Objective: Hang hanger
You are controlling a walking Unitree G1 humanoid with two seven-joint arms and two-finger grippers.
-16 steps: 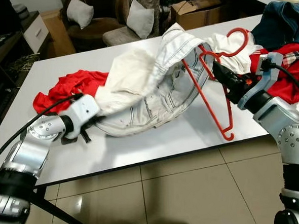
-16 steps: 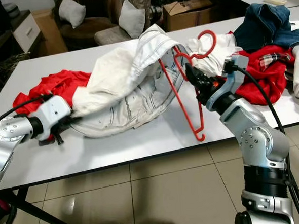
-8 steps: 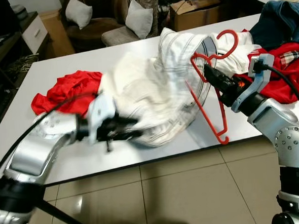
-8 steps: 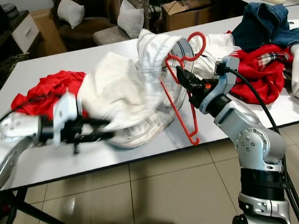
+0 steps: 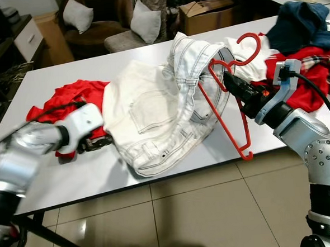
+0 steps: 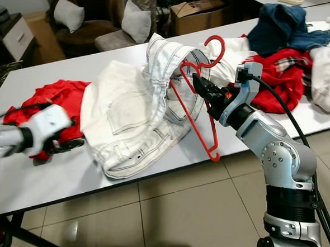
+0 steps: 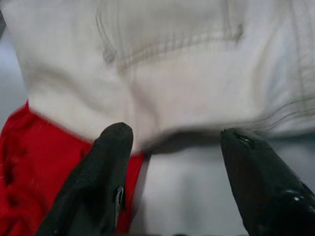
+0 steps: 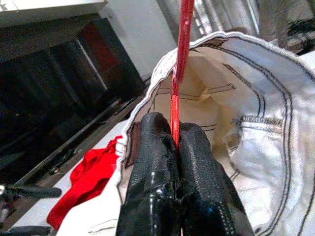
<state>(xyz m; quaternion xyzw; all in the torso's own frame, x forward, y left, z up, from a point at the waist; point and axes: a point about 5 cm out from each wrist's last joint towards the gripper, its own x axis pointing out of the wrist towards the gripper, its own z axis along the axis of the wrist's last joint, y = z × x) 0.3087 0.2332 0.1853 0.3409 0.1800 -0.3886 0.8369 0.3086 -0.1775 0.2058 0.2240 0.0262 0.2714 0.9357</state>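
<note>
A red hanger (image 5: 246,154) stands tilted over the table's front edge, its hook up by a white cloth. My right gripper (image 5: 233,81) is shut on the hanger's thin red wire (image 8: 183,39), which runs up between the pressed fingers (image 8: 152,152). White jeans (image 5: 153,110) lie spread on the table, with the waistband (image 8: 236,98) lifted and draped around the hanger's top. My left gripper (image 5: 100,142) rests low by the jeans' left edge, open, with nothing between its fingers (image 7: 110,162). White denim and red cloth lie just ahead of it.
The white table (image 5: 73,182) also holds a red garment (image 5: 68,96) at the left and a pile of blue denim (image 5: 304,22) and red plaid cloth (image 5: 313,78) at the right. Behind stand a chair with pillows (image 5: 145,21) and a cardboard box (image 5: 208,11).
My left gripper has let go of the white jeans and drawn back to the left. The jeans have settled flatter on the table. The right gripper keeps its hold on the hanger.
</note>
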